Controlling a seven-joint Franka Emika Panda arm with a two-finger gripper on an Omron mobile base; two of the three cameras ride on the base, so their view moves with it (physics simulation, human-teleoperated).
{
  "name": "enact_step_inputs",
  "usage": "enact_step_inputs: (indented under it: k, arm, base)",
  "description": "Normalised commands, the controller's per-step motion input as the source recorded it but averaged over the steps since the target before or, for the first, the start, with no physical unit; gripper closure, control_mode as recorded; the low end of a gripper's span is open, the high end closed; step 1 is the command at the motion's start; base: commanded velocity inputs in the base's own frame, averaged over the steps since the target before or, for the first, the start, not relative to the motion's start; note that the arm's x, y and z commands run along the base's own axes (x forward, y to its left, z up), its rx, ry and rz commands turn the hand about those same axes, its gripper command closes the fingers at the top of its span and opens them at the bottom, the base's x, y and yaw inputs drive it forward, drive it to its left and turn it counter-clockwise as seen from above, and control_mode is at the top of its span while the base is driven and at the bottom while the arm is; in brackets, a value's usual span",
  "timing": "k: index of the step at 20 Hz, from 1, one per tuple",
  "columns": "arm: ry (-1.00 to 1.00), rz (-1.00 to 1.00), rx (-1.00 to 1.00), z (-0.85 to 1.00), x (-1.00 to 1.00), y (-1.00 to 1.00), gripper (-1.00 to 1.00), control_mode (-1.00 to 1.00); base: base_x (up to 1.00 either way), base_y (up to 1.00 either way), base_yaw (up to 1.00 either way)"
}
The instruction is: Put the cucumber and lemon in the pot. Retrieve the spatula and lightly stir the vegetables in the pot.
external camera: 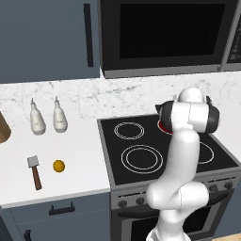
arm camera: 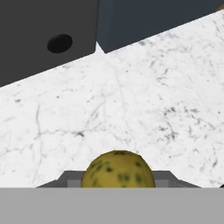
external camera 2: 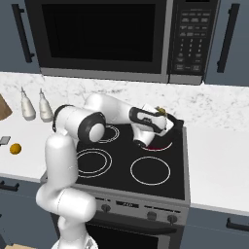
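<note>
From the left, I note the spatula (external camera: 34,171) and lemon (external camera: 59,165) lying on the counter (external camera: 80,155), untouched. At the stove's back right the gripper (external camera 2: 163,116) is clamped on the cucumber (arm camera: 118,169) above the pot (external camera 2: 168,138) — I judge it should release only once centred over the opening. The arm reaches forward, hand laid nearly level.

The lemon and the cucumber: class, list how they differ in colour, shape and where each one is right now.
Colour: the lemon is plain orange-yellow; the cucumber is yellow-green with dark speckles.
Shape: the lemon is a small ball; of the cucumber just a rounded end is in sight.
Place: the lemon lies free on the white counter beside the spatula; the cucumber sits in the gripper above the stove.
</note>
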Motion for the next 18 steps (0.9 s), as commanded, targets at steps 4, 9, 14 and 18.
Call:
enact_step_inputs:
  k: [4,9,14,18]
  arm:
    - [0.0,-0.02,-0.08,-0.26,0.01,0.02,1.0,-1.0]
    - [0.0,-0.02,-0.12,-0.21,0.0,0.1,-1.0,-1.0]
    - [0.0,-0.03,-0.05,0.0,0.0,0.0,-1.0,-1.0]
    - [-0.01,-0.03,-0.02,0.06,0.0,0.0,-1.0,-1.0]
  base:
    - [0.0,0.0,0.0]
    - [0.0,0.0,0.0]
    - [0.0,0.0,0.0]
    - [0.0,0.0,0.0]
